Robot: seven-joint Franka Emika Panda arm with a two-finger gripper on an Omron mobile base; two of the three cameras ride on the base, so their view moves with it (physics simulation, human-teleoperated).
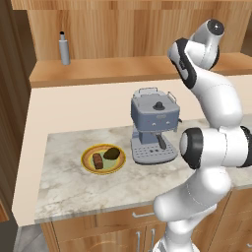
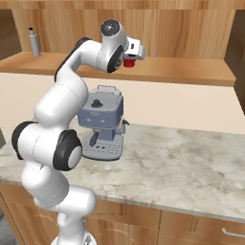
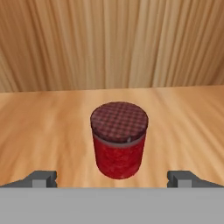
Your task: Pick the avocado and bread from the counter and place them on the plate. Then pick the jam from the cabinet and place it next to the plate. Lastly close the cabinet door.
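Note:
The jam [image 3: 119, 140], a red jar with a checked dark-red lid, stands upright on the wooden shelf of the open cabinet [image 1: 108, 69]. My gripper [image 3: 113, 180] is open, with one fingertip on each side of the jar and a little short of it, touching nothing. From the right base view the jam [image 2: 129, 62] shows red just under the hand. On the counter [image 1: 69, 189], the plate [image 1: 85, 158] holds the bread [image 1: 98, 161] and the avocado [image 1: 113, 153] side by side. A dark wood panel [image 1: 10, 98] at the left edge could be the cabinet door; I cannot tell.
A blue-grey coffee machine [image 1: 153, 125] stands on the counter right of the plate, below the arm. A grey bottle [image 1: 64, 49] stands on the shelf far to the left. The wood back wall rises close behind the jam. Drawers run under the counter.

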